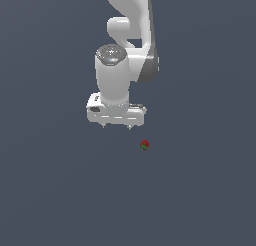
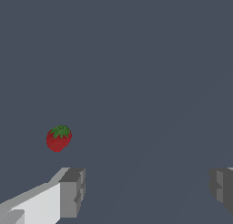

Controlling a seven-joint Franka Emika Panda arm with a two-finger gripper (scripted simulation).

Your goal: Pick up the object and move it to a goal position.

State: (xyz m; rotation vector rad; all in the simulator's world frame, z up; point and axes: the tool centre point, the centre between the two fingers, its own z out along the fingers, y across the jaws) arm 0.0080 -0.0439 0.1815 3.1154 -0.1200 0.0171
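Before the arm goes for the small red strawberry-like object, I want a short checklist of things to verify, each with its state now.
1. Pincer open: ok; in the wrist view the two fingers stand wide apart with nothing between them.
2. Object in view and free: ok; the red blob with green patch lies alone on the grey surface.
3. Pincer lined up over the object: not ok; in the exterior view the object sits off to that view's right and lower, and in the wrist view it lies outside the gap between the fingers.
4. Height above the surface: cannot tell.
5. Goal position visible: not ok; no marker shows in either view.
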